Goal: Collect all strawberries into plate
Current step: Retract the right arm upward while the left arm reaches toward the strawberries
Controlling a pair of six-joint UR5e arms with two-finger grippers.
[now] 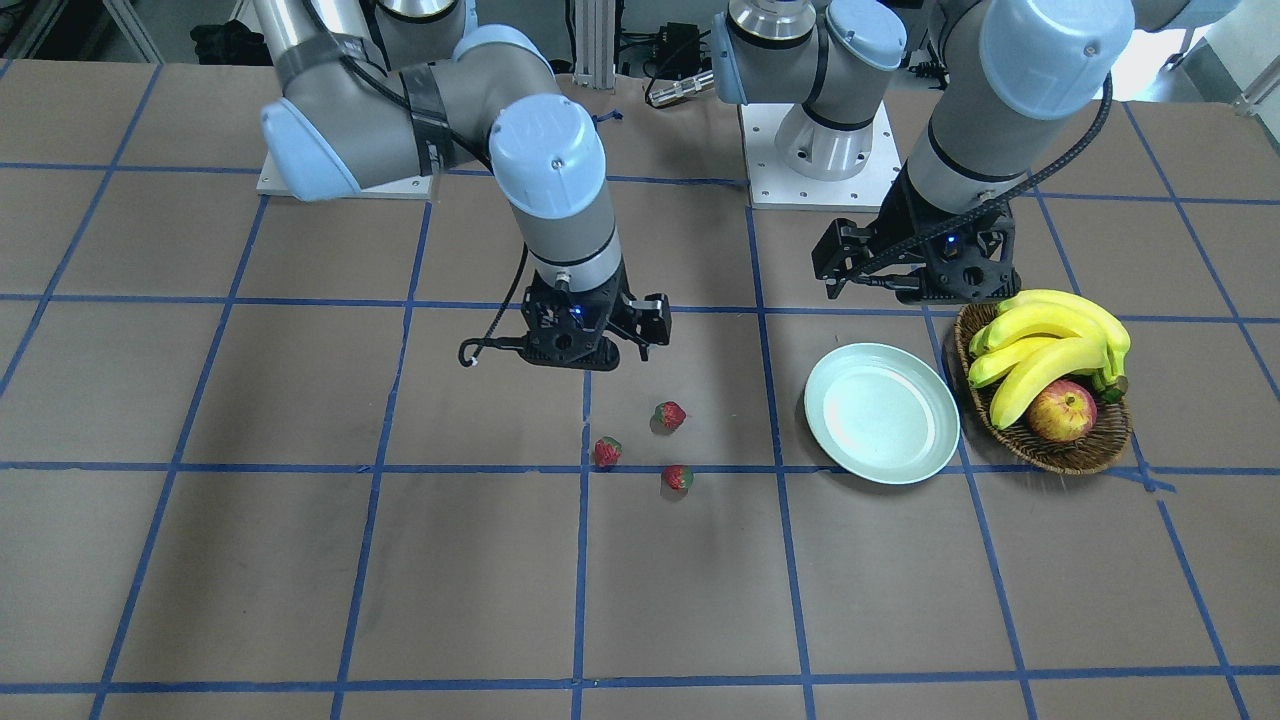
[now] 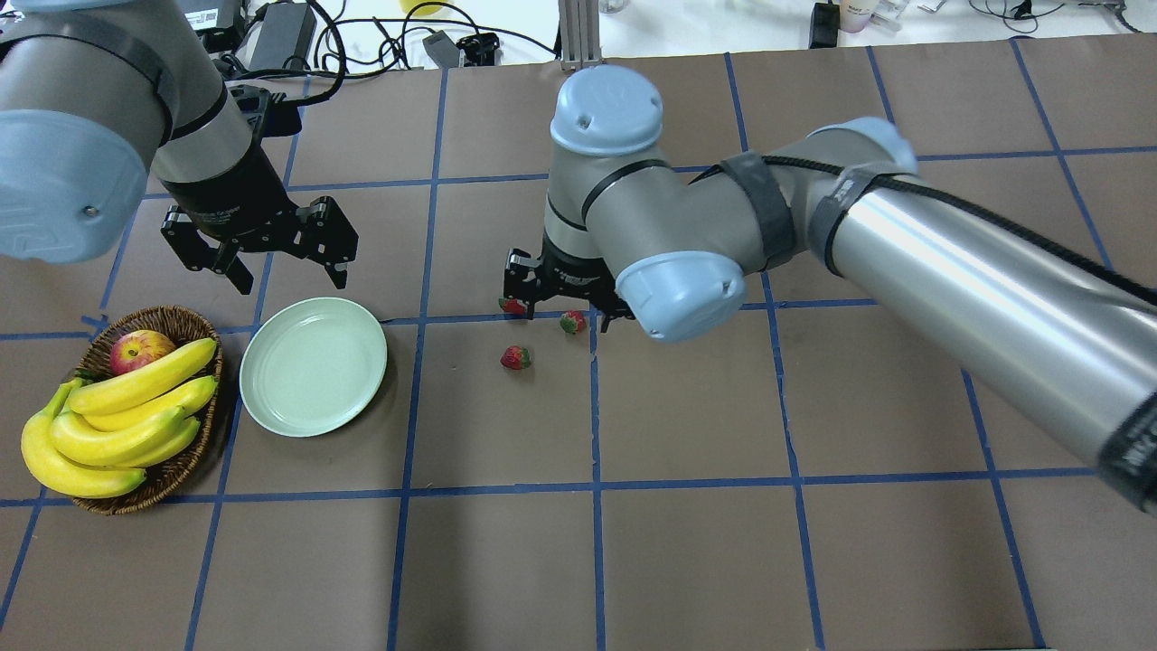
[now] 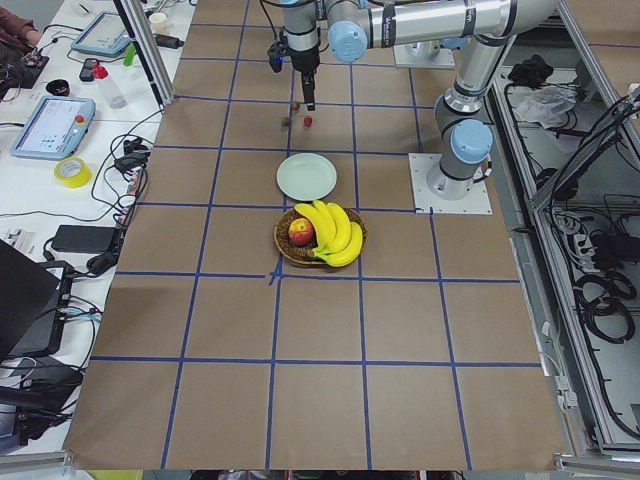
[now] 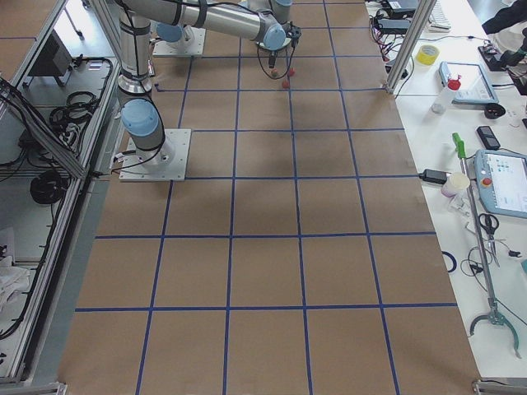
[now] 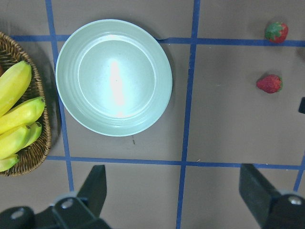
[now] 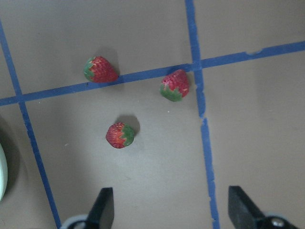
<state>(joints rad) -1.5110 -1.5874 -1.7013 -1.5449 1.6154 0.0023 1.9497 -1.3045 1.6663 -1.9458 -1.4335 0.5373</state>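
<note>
Three small red strawberries [image 1: 670, 415] [image 1: 607, 452] [image 1: 678, 478] lie loose on the brown table near a blue tape crossing. They also show in the right wrist view [image 6: 100, 69] [image 6: 175, 85] [image 6: 120, 135]. The pale mint-green plate [image 1: 881, 413] [image 2: 313, 367] [image 5: 114, 76] is bare. My right gripper [image 1: 590, 345] [image 6: 171, 205] hangs open and empty just above the strawberries. My left gripper [image 1: 920, 275] [image 5: 176, 191] hangs open and empty above the table beside the plate.
A brown wicker basket [image 1: 1040, 450] [image 2: 172, 321] with yellow bananas [image 1: 1050, 345] and a red-yellow apple [image 1: 1062, 412] stands right next to the plate, on the side away from the strawberries. Blue tape lines cross the brown table.
</note>
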